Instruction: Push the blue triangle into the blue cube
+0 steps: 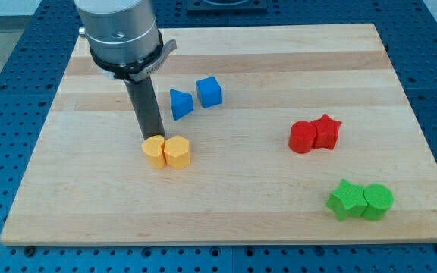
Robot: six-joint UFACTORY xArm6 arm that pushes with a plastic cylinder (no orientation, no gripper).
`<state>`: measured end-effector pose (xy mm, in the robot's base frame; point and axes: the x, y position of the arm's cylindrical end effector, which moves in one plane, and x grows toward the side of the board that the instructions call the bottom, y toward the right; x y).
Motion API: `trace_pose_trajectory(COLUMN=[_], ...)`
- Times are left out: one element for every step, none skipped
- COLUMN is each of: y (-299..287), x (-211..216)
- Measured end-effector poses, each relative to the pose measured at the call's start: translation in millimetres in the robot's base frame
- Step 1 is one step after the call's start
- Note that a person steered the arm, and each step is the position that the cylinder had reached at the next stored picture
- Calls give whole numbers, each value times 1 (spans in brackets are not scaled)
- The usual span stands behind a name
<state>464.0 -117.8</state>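
Gripper: none is fitted, so nothing can be said of jaws apart or together; the arm ends in a dark rod whose tip (152, 137) holds nothing and stands at the top edge of two yellow blocks (167, 152), seemingly touching the left one, though contact cannot be confirmed. Blue triangle (180, 103) lies up and to the view's right of the tip, near it but clearly apart. Blue cube (209, 92) sits just beside the triangle on its right, with a narrow gap between them. Judged from this layout, the step in hand is the approach: the triangle is not yet engaged. The next move calls for bringing the tip round to the triangle's left side, slightly toward the view's bottom, then pushing toward the upper right so that the triangle closes the gap. A push off the triangle's centre could turn it aside past the cube. Red blocks (314, 134) and green blocks (359, 200) lie well apart on the desk (279, 45), at the view's right.
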Motion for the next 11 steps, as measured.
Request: trace_pose_trajectory(y=[0, -5, -28, -26, -10, 1, 2, 10, 20, 30, 39], x=[1, 1, 1, -10, -24, -33, -36, -40, -47, -51, -53])
